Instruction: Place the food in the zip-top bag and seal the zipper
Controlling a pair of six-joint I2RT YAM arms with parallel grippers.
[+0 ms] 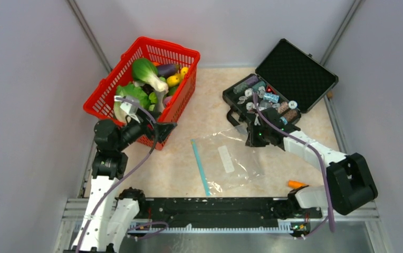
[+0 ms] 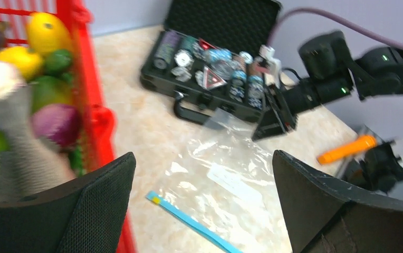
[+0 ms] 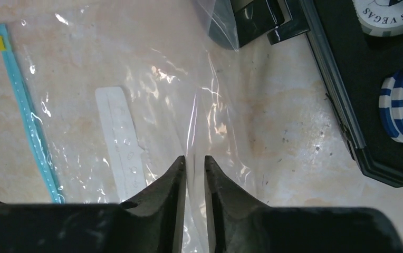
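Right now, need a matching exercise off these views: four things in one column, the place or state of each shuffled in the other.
Things
1. zip-top bag
2. food
3. orange stick
4. right gripper

Places or states
A. piled in the red basket
B. pinching a fold of clear plastic
C. lying flat and empty on the table
D. at the table's near edge, right side

Pairs: 1-C, 2-A, 3-D, 4-B

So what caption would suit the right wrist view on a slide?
Right gripper pinches a fold of the zip-top bag, zipper at left, black case at right.
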